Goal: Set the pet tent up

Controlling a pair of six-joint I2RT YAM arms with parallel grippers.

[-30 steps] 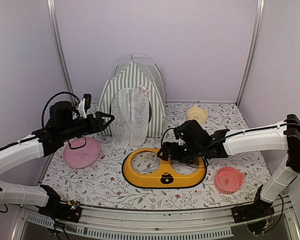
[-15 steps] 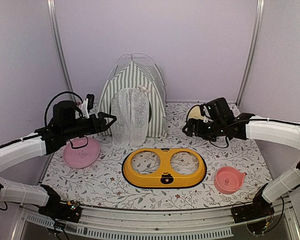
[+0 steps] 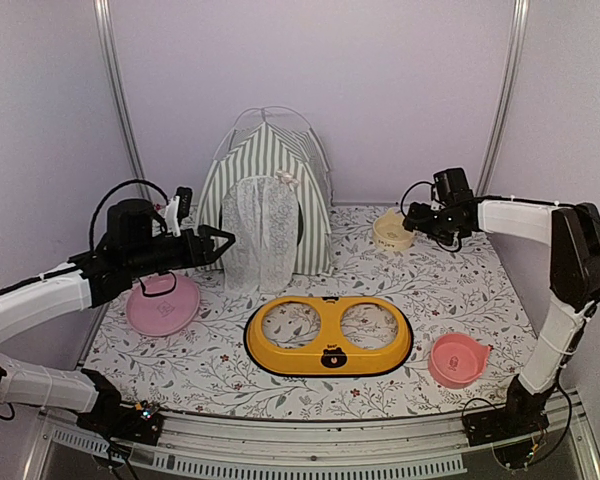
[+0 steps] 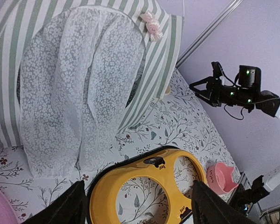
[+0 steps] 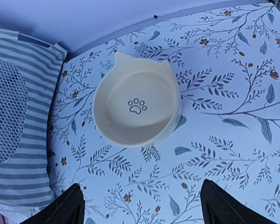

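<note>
Pale lilac walls close in a table covered with a white cloth printed with leafy sprigs. From above, you see the pet tent standing upright at the back of the table, left of centre, its striped sides rising to a peak and its door facing the arms. A yellow two-hole feeder stand lies flat in front of it, a pink dish sits at the left under your left arm, a pink bowl sits near the front right, and a cream bowl stands at the back right, beside the tent. Your left end effector hovers close to the left edge of the door, and your right end effector hangs just beside the cream bowl. In the left wrist view, the lace curtain hangs over the tent's door with a small pink bow at its top. The fingers stand wide apart with nothing between them, so this end effector is open and empty. In the right wrist view, the cream bowl, with cat ears and a paw print inside, sits upright on the cloth. The tent's striped side fills the left edge, and the right end effector's jaws are also spread wide, holding nothing.
</note>
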